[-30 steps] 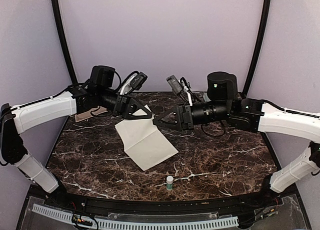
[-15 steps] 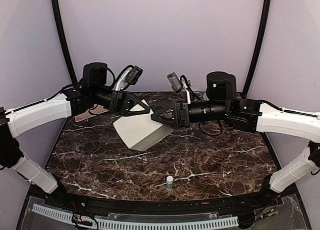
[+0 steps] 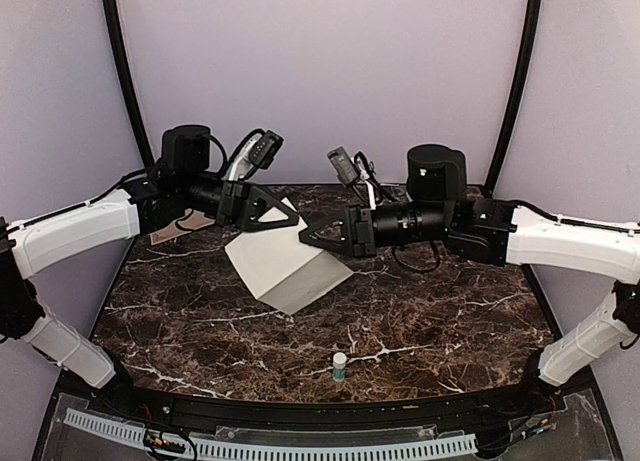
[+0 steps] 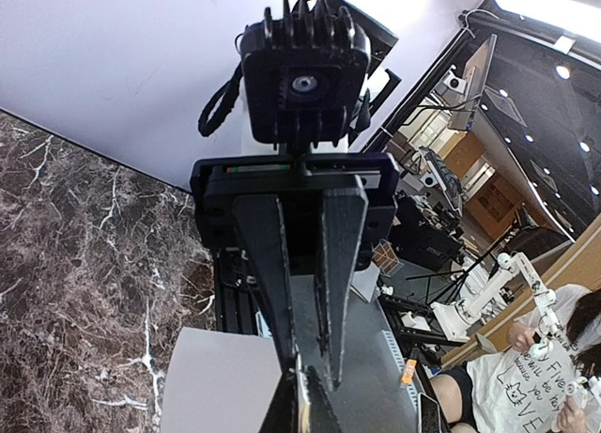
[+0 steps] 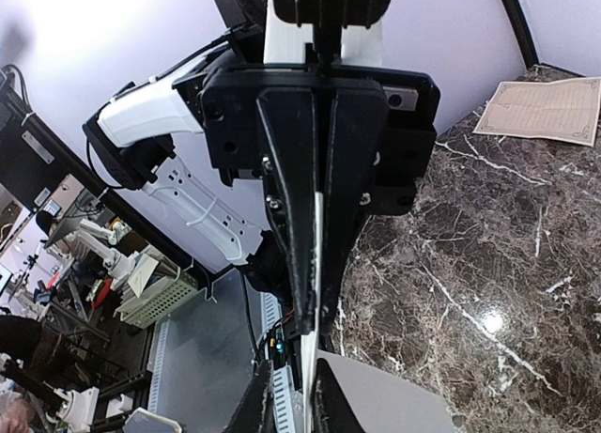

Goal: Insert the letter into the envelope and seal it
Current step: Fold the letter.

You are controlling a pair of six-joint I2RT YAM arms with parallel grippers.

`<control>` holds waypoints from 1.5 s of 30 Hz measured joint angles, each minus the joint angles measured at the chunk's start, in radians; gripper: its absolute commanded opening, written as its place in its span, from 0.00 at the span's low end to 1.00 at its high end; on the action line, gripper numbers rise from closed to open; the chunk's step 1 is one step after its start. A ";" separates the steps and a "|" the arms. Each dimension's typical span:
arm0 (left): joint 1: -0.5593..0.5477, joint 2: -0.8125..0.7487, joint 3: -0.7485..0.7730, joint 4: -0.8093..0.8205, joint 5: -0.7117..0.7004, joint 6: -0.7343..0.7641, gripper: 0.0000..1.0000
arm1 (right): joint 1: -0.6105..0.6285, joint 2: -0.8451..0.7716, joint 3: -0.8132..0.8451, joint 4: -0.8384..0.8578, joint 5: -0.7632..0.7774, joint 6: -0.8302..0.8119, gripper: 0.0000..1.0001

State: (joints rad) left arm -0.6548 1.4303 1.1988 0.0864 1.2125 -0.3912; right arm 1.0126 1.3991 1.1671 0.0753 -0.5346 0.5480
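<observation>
Hanging above the marble table (image 3: 450, 311) at its far middle, the envelope (image 3: 285, 271) shows as a pale, creased sheet tilted with one corner down. The left gripper (image 3: 291, 221) pinches its upper edge, fingers clamped on the paper; the right gripper is still closing on it. Compared with a second ago it sits higher and shows less face, its low corner farther from the glue stick (image 3: 340, 365).

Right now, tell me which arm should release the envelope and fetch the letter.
Left. The left tool pinches the raised envelope and the right tool is still closing on it, but the tan letter lies far left, beside the left arm; the right arm would have to cross over.
</observation>
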 measured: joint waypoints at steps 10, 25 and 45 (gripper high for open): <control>0.006 -0.029 -0.002 -0.009 -0.034 0.005 0.00 | 0.000 0.010 -0.001 -0.001 -0.019 -0.005 0.00; 0.045 -0.029 0.043 -0.074 -0.068 0.055 0.00 | 0.000 -0.033 -0.071 -0.024 -0.045 0.011 0.00; 0.073 -0.029 0.060 -0.143 -0.078 0.097 0.00 | 0.001 -0.128 -0.137 -0.042 -0.037 0.015 0.16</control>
State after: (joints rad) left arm -0.5819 1.4014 1.2587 -0.0563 1.1347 -0.2939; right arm 1.0138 1.2713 1.0298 0.0330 -0.5716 0.5632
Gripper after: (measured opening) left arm 0.004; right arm 0.161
